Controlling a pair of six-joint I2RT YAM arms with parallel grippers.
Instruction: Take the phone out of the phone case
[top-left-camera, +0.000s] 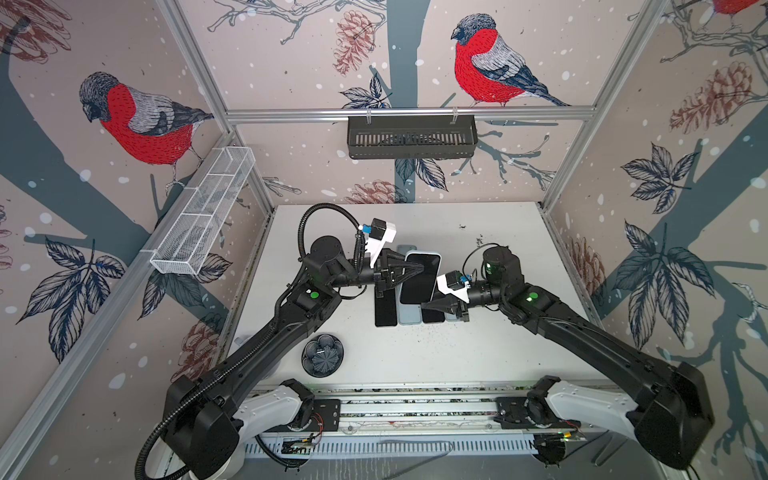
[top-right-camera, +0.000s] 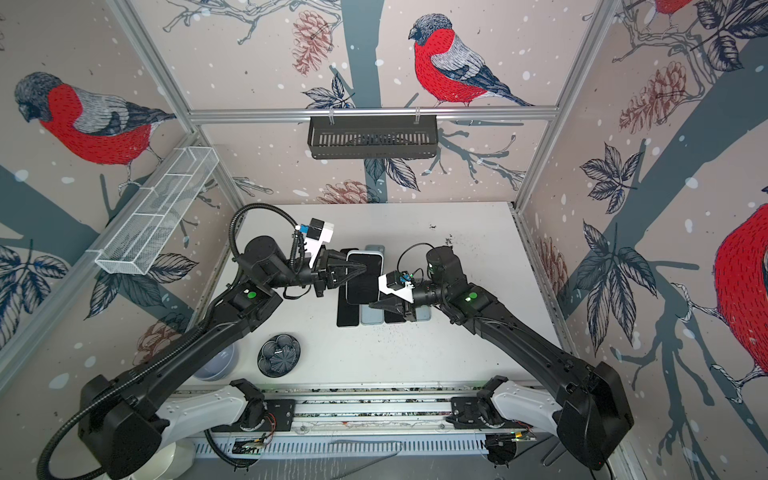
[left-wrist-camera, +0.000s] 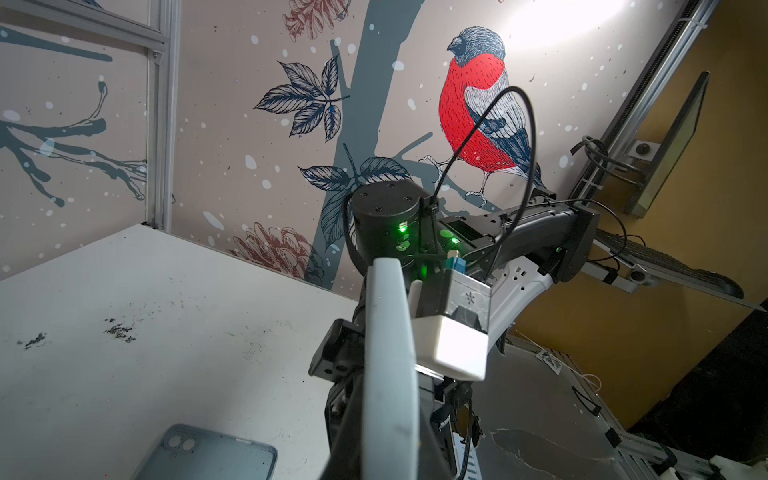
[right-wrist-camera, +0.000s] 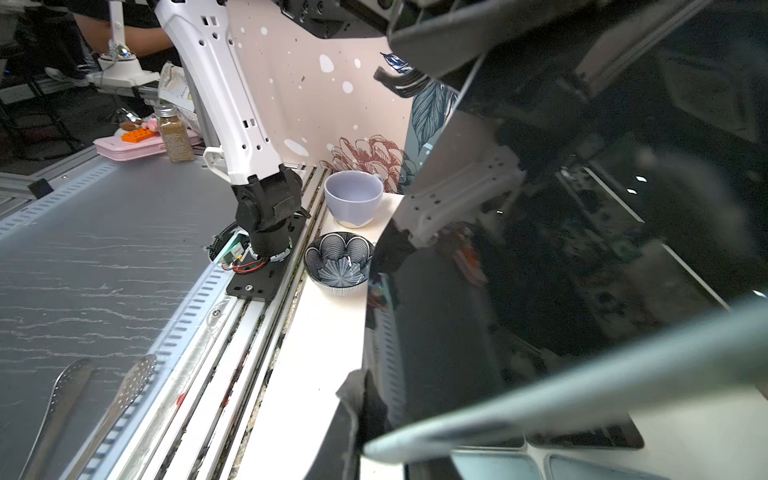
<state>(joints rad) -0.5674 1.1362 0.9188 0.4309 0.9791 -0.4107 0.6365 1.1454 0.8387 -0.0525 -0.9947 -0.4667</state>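
A phone (top-left-camera: 419, 278) (top-right-camera: 363, 279) with a black screen sits in a pale blue phone case (top-left-camera: 424, 252) and hangs above the table between both arms. My left gripper (top-left-camera: 409, 270) (top-right-camera: 353, 272) is shut on the case's left long edge. That edge (left-wrist-camera: 388, 353) runs straight out from its jaws in the left wrist view. My right gripper (top-left-camera: 430, 306) (top-right-camera: 376, 305) is shut on the case's near right corner. The screen (right-wrist-camera: 582, 249) and case rim (right-wrist-camera: 582, 386) fill the right wrist view.
Under the held phone lie a black phone (top-left-camera: 385, 311), a pale blue case (top-left-camera: 409, 313) and another black phone (top-left-camera: 434, 316). An empty case (left-wrist-camera: 208, 453) lies nearby. A patterned bowl (top-left-camera: 323, 355) and a lilac cup (right-wrist-camera: 353, 199) stand front left.
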